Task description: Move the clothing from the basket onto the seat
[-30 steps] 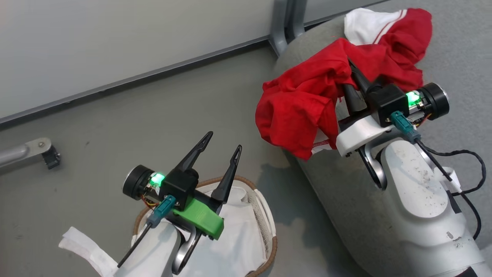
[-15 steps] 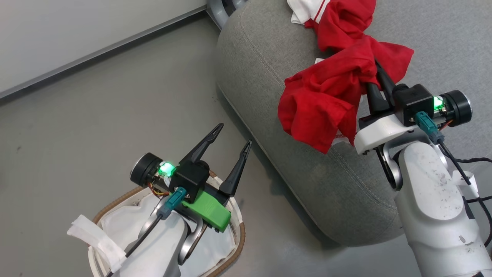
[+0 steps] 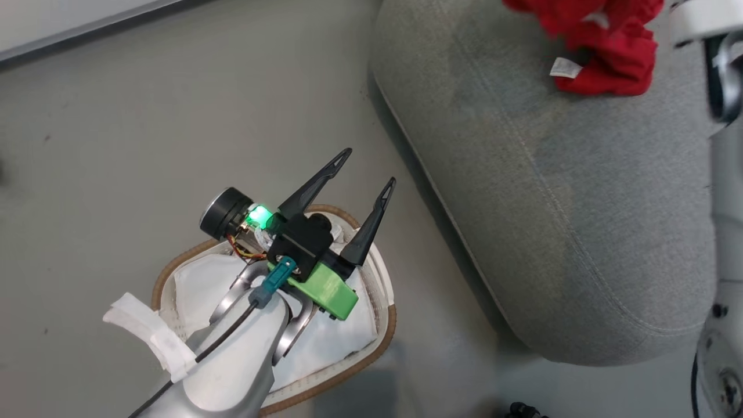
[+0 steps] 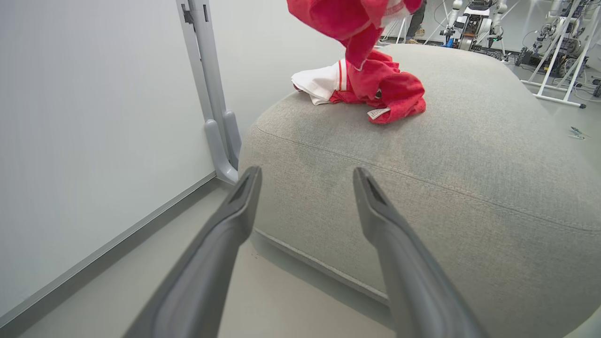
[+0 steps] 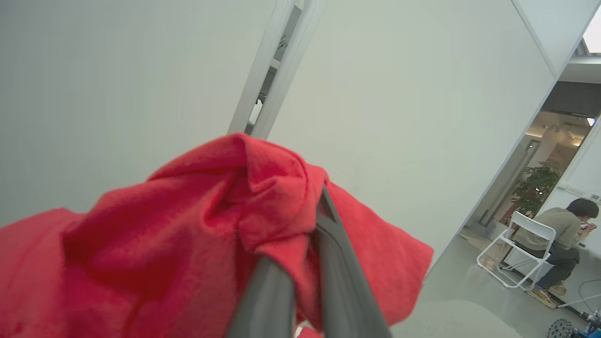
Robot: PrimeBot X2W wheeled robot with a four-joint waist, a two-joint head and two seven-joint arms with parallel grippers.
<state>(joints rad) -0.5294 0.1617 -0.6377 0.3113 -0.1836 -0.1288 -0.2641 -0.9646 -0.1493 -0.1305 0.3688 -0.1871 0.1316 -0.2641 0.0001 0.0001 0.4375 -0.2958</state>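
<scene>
Head: left tool (image 3: 370, 166) spread, empty, over basket (image 3: 168, 273); open floor (image 3: 116, 145) btwn basket and seat (image 3: 551, 203) edge.
Left wrist: clothing, one piece (image 4: 389, 89) on seat's far corner, other (image 4: 347, 19) hanging above; wall post (image 4: 211, 94) just beside seat.
Right wrist: right tool (image 5: 319, 206) pinching red fabric; person (image 5: 558, 234) seated far off.

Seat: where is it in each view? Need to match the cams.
Head: the seat takes up the right half, with its rounded edge running diagonally.
Left wrist: centre and right, its stitched seam crossing the middle.
Right wrist: a grey sliver at the bottom edge, right of centre.
Shared landmark: the red clothing, which is in all three views.
</scene>
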